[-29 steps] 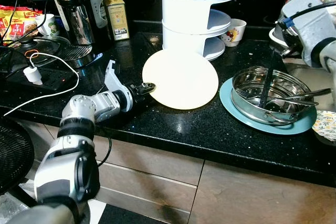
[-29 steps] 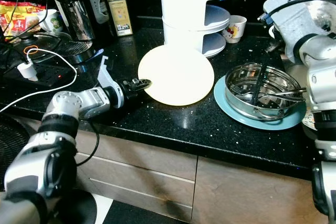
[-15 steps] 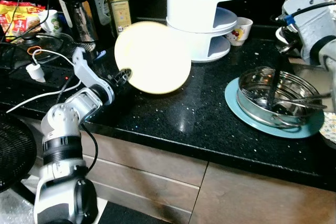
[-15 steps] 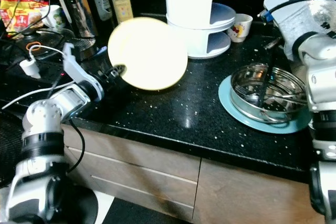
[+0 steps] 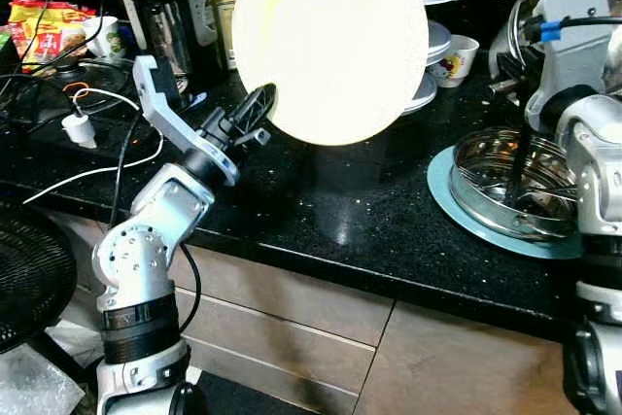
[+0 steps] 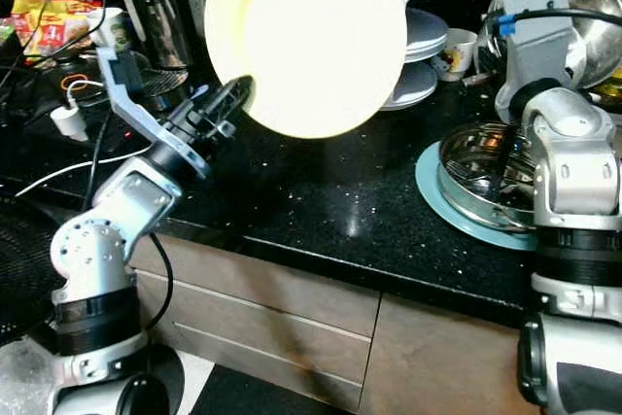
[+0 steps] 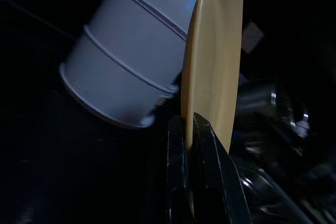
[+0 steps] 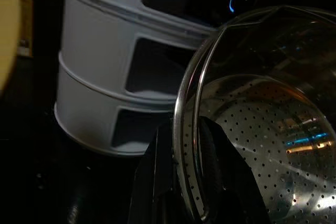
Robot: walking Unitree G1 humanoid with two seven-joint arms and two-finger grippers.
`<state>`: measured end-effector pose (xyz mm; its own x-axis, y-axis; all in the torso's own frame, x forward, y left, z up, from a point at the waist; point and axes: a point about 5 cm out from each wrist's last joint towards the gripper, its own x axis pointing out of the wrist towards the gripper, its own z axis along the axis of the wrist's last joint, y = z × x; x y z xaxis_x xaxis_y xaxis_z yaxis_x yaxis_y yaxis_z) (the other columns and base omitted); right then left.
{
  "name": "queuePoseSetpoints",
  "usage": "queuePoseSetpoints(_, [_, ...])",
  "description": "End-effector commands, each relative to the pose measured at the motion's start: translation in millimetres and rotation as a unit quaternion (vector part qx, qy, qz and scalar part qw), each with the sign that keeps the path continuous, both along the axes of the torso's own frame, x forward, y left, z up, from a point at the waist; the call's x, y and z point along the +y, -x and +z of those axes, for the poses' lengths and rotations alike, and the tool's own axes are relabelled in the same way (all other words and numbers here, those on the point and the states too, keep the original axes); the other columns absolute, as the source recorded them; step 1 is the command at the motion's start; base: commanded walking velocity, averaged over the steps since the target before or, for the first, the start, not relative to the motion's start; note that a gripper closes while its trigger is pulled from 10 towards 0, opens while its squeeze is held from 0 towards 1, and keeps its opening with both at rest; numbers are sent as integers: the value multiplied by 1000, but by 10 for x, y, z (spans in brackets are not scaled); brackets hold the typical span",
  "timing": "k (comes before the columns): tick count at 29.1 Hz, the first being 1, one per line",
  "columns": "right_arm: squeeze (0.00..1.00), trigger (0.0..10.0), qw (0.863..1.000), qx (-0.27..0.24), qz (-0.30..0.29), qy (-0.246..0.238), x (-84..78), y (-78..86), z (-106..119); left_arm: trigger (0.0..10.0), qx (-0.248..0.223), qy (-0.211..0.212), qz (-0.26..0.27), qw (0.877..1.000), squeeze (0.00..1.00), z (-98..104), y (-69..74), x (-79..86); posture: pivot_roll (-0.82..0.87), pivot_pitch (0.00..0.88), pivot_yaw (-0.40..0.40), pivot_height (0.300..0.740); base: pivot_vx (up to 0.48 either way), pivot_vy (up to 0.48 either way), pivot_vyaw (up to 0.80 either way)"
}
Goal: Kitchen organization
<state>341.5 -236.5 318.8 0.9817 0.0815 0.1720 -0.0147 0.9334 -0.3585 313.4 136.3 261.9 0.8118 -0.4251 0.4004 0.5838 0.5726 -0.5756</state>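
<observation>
left arm (image 5: 155,230) raised — jaws clamped | right arm (image 6: 564,162) held up — jaws clamped

Before me runs a black speckled stone bench (image 5: 369,230), glossy under overhead light. Below it, grey-brown drawer fronts (image 5: 292,323). A black fan guard (image 5: 29,284) stands at my left. Rear wall dark.

From my station I count two grippers (image 5: 260,107) (image 8: 185,145), one cream plate (image 5: 330,41), one white tiered rack (image 8: 113,77), one steel colander (image 5: 512,191), one blue plate (image 5: 457,211), two cups (image 5: 457,55) (image 5: 105,38), one tin (image 5: 225,17) and one white charger (image 5: 78,128).
</observation>
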Motion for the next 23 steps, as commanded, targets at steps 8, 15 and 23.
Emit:
queuePoseSetpoints(8, [0,10000,1000,-21,1,18,47,46,42,10000,-44,-1,62,997,0,91,34,174,-53,0,25,740,0,0,0])
queuePoseSetpoints(15, [0,10000,999,-25,0,22,71,65,58,10000,-55,-11,74,996,0,103,42,169,-55,0,26,740,0,0,0])
queuePoseSetpoints(23, [0,10000,999,-30,-4,17,61,69,97,10000,-60,-9,76,995,0,130,35,164,-53,0,24,740,0,0,-763])
